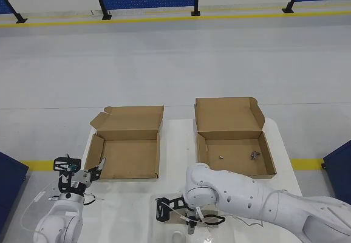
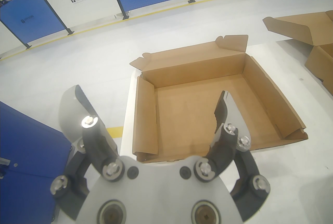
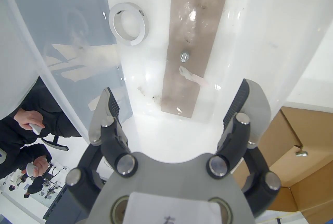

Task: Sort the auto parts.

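1. The left gripper [image 2: 151, 92] is held with its jaws spread wide and nothing between them. It is poised low at the near-left corner of the table [image 1: 177, 152] and aimed toward the left box [image 2: 192, 67].
2. The right gripper [image 3: 176, 87] is likewise spread and empty. The right arm is folded across the near table edge, with the wrist pointed down into a translucent tray [image 3: 260, 27].
3. In the tray, a metal ring [image 3: 130, 41] is found just beside a brown plate [image 3: 197, 1], on which a small bolt [image 3: 184, 56] rests.
4. The ring is judged rigid, smooth and likely slippery. A pinch across its band, with one finger inside, is recommended. The bolt is judged light and prone to rolling, and is best taken across the head.
5. A small metal part [image 1: 254, 155] and a smaller piece [image 1: 221, 157] are already held in the right box [image 1: 227, 118].
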Robot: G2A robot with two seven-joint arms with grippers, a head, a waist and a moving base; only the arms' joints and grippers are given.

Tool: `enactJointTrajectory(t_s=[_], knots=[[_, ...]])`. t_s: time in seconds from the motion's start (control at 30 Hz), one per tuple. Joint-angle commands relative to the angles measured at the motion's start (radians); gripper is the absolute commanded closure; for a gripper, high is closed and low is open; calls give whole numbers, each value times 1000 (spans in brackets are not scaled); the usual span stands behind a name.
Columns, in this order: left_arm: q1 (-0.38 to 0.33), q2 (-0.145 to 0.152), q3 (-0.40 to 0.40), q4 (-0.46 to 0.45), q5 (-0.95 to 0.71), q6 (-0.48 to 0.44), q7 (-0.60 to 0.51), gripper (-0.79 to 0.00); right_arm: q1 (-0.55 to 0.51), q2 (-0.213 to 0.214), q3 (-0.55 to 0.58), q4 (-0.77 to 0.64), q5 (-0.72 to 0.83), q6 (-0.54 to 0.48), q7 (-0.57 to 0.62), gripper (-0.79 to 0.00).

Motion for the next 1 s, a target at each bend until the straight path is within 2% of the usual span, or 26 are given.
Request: enactJointTrajectory(t_s=[0.0,0.97], knots=[[0,0,0,0,0,0,0,-785,5,-5,0,8,-7,-7,-7,-785],[0,0,0,0,0,0,0,-785,15,-31,21,62,-60,-15,-17,-785]])
